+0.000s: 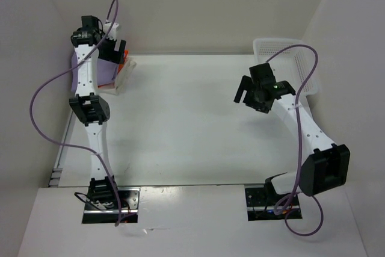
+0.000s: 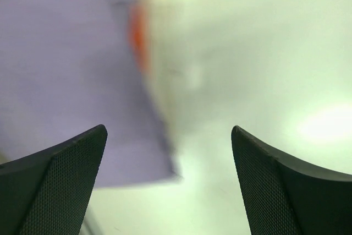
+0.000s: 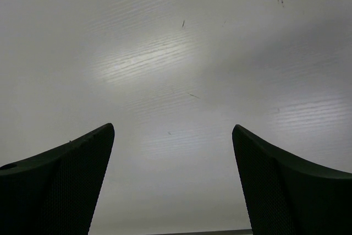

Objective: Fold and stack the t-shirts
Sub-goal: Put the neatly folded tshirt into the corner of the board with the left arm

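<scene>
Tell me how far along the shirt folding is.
Apparently done: the lavender t-shirt lies flat at far left, with edges of the orange t-shirt and cream t-shirt showing beside it. In hand: nothing; the left end effector hangs open over them, the right end effector open over bare table. Left: probably just pulling the arms back, though the left arm hides part of them.

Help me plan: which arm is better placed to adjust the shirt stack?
Left: the open left hand hangs over the purple t-shirt; the right hand is across the table, by the basket.
</scene>
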